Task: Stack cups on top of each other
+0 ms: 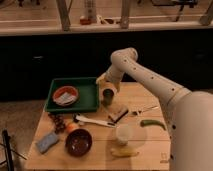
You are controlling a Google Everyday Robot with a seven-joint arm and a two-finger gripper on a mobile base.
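Beside the green tray (pixel 88 95), the cup (pixel 107 97) is just under the tool (pixel 107 85).

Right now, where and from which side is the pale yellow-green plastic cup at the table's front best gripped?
Probably by its upper wall, from above: the pale yellow-green plastic cup stands upright, mouth up, with a yellow banana close in front. The claw is over the olive plastic cup by the green tray.
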